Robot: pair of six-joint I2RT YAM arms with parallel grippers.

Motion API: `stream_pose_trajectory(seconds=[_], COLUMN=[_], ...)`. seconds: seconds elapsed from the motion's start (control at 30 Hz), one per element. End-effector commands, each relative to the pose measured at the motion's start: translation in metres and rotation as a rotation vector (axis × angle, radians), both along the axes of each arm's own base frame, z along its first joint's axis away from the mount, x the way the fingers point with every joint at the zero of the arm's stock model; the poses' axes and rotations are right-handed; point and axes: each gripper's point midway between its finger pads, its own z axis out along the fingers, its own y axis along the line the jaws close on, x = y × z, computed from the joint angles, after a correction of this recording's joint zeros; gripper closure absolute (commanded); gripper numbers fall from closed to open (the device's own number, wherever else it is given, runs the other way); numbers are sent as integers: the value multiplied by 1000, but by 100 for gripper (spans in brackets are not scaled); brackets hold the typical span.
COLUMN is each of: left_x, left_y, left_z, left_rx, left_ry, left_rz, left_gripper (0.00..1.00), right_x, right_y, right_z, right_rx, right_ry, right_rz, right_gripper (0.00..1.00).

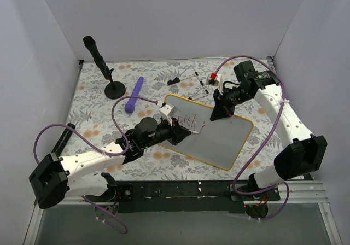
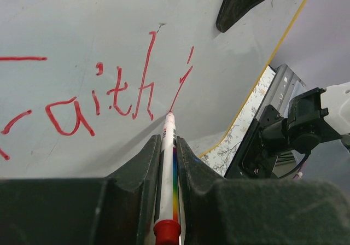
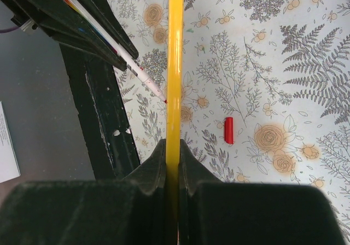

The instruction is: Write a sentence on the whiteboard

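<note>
The whiteboard point(image 1: 224, 141), white with a yellow rim, is held tilted in the middle of the table. Red lettering point(image 2: 109, 94) on it reads "Faith" followed by an "i" stroke; it also shows in the top view point(image 1: 191, 122). My left gripper point(image 1: 176, 126) point(image 2: 168, 146) is shut on a white marker point(image 2: 168, 163) with a rainbow stripe, and its red tip touches the board at the foot of the "i". My right gripper point(image 1: 221, 111) point(image 3: 172, 146) is shut on the board's yellow rim point(image 3: 175, 64) at the far edge. The marker point(image 3: 136, 70) also shows in the right wrist view.
A red marker cap point(image 3: 229, 130) lies on the floral cloth beside the board. A black microphone on a round stand point(image 1: 114, 89) and a purple object point(image 1: 134, 94) sit at the back left. Small black clips point(image 1: 174, 81) lie behind the board.
</note>
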Motion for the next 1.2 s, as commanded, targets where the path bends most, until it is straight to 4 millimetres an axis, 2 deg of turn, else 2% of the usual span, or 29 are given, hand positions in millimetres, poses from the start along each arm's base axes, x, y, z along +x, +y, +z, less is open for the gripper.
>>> stream_pose_trajectory(seconds=[0.0, 0.23, 0.4, 0.73, 0.9, 1.17], left_x=[8, 0, -1, 13, 16, 9], left_y=[-13, -22, -22, -27, -24, -17], left_z=[31, 62, 68, 63, 48, 26], left_rx=[-45, -124, -133, -108, -75, -30], left_ry=[-67, -106, -113, -120, -102, -58], left_rz=[-17, -82, -87, -52, -38, -44], left_gripper=[100, 100, 100, 100, 100, 100], right_x=[-1, -2, -1, -2, -2, -2], right_y=[11, 10, 11, 11, 10, 10], right_z=[28, 28, 27, 28, 28, 28], right_rx=[109, 111, 112, 112, 114, 113], right_ry=[-94, -95, -91, -91, -91, -90], right_rz=[47, 47, 47, 49, 48, 48], right_gripper=[99, 99, 99, 99, 99, 99])
